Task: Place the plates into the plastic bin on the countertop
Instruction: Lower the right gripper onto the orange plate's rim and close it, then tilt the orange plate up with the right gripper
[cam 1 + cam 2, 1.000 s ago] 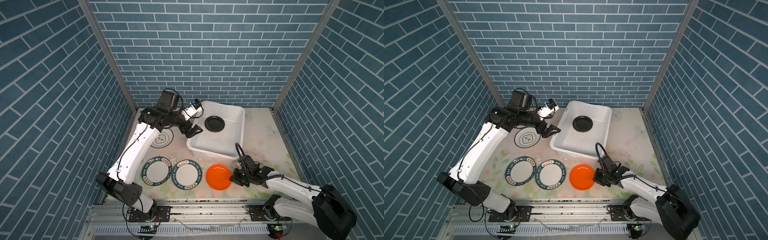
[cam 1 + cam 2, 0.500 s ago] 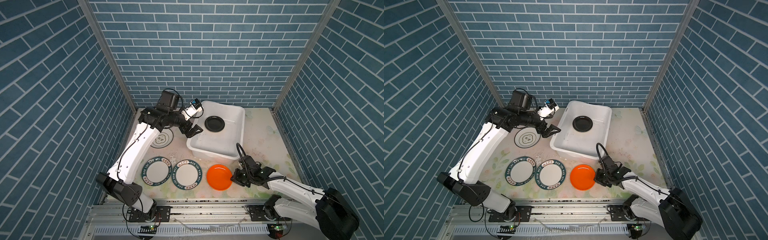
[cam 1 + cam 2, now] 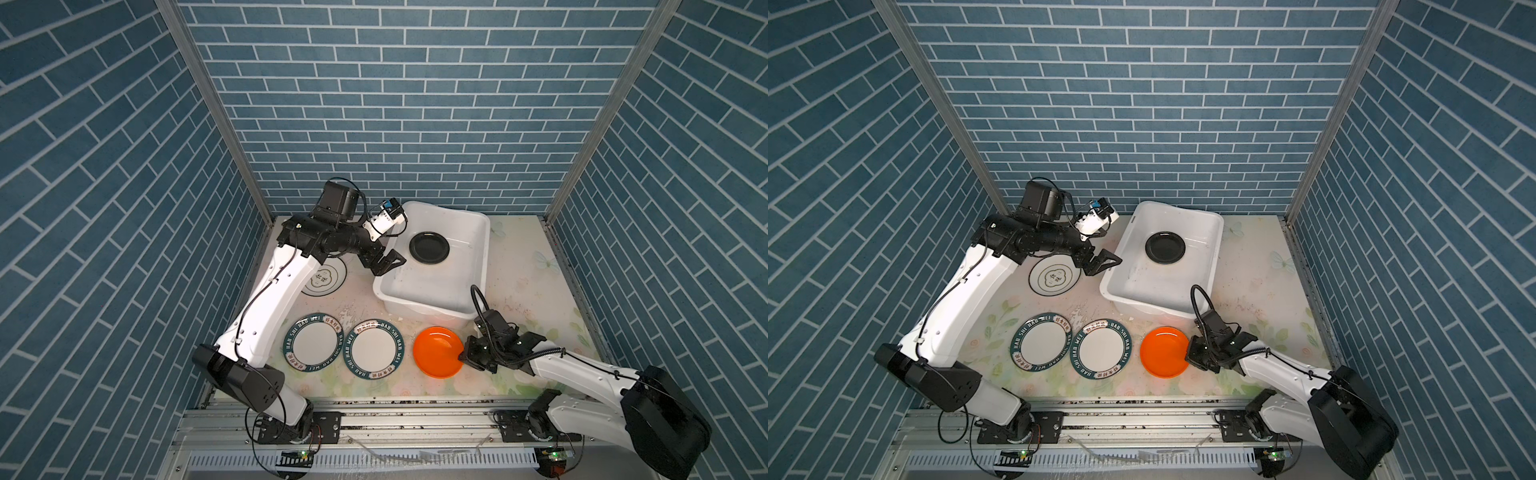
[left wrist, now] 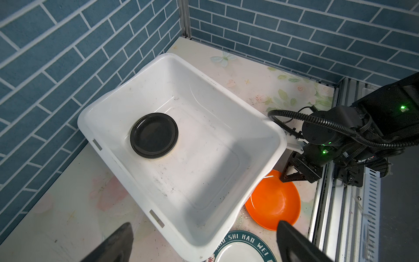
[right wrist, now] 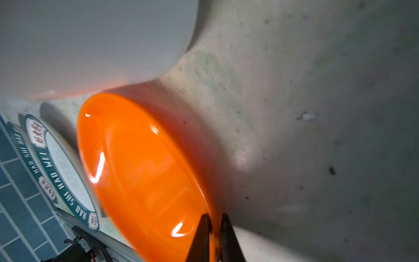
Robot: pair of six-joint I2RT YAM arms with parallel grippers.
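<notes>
1. The right gripper (image 5: 214, 219) is pressed together on the rim of the glossy orange round plate (image 3: 436, 351), one finger over the rim and one under. A flat plate offers only its thin edge, so an edge pinch makes sense.
2. The orange plate is on the pale flower-printed counter (image 3: 523, 266), just beside the short wall of the large white rectangular plastic bin (image 3: 432, 286) that faces the robot bases. In the right wrist view the pinched side looks slightly raised, with shadow beneath. I cannot tell whether it is fully off the counter.
3. The left gripper (image 3: 390, 265) is spread wide and empty, hanging at the bin's left long rim. It is probably waiting there, clear of the right arm's route.
4. Inside the bin a small black round plate (image 3: 429, 247) lies flat toward the far end. In the left wrist view a cream edge peeks out beneath it, likely another plate. The rest of the bin floor is bare, so there is room for the orange plate.
5. Outside the bin, two white round plates with lettered dark-green rims (image 3: 311, 341) (image 3: 375, 349) lie flat side by side, off the bin's near-left corner. A white plate with a thin black rim (image 3: 324, 277) lies left of the bin, partly under the left arm.
6. The orange plate is shallow, smooth and very shiny, with bright highlights, and it casts an orange glow on the bin wall. It looks slippery, so the pinch could slide when it tilts.
7. Judged progress: four plates are not yet binned.
</notes>
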